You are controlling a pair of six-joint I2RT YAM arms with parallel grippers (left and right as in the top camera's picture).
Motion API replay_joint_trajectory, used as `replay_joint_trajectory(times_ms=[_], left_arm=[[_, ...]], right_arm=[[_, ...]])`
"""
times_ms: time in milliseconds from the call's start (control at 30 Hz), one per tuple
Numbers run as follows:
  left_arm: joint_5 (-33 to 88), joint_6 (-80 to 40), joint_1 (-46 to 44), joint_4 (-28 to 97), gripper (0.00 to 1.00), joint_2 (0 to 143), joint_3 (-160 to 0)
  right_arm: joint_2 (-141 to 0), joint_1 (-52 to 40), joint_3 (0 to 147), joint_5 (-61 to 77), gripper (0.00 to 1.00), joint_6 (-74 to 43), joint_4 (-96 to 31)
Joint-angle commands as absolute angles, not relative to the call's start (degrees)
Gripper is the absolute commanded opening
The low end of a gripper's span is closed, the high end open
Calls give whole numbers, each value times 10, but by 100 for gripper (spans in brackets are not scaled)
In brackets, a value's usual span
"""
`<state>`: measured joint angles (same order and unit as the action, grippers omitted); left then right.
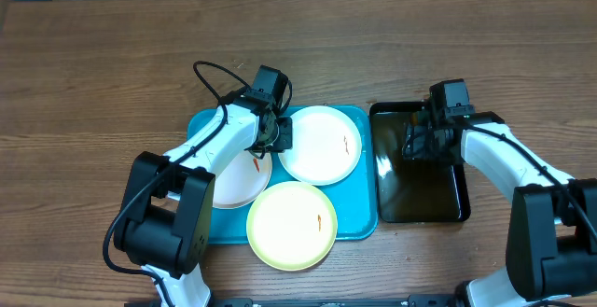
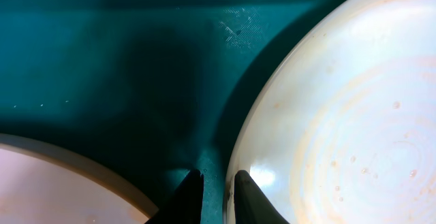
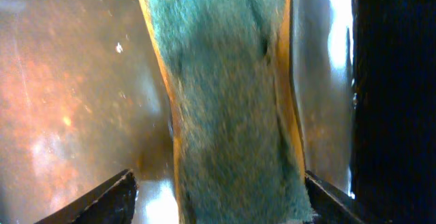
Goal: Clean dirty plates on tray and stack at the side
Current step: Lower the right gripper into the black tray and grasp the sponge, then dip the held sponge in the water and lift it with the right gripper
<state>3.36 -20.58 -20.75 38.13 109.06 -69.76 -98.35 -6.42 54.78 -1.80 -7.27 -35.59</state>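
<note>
On the wooden bench point(image 1: 93, 64), the blue tray point(image 1: 362, 195) sits in the middle and carries all three plates. The pale yellow plate point(image 1: 292, 225) is nearest and hangs over the tray's near edge. Behind it, the left white plate point(image 1: 233, 181) lies by the tray's left edge, partly under the left arm. The far white plate point(image 1: 320, 145) fills the tray's far right corner, and each plate shows a small orange smear point(image 1: 320, 221). The left tool point(image 2: 216, 183) stands slightly open around the left rim of the far white plate, with one finger point(image 2: 248, 197) over the plate and the other just outside it. Beside the blue tray's right edge lies the black tray point(image 1: 438, 209), which holds brown liquid point(image 3: 68, 81). Over its far middle part the right tool point(image 3: 218, 197) stands wide apart around a green and yellow sponge point(image 3: 231, 101). One finger point(image 3: 327, 197) touches the sponge; the other is clear of it.
</note>
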Motion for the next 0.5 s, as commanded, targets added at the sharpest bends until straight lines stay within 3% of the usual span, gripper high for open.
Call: replay_joint_trajectory(times_ms=[0,300,467], left_arm=[[30,-197,-207,383,19,1094,-695],[30,-197,-207,383,18,1094,-695],[30,-197,-207,383,18,1094,-695]], right_arm=[[-984,-64,573,-49,79,-71,-371],[-984,-64,596,-66,89,-70,-367],[-985,-64,590,-66,89,-70,-347]])
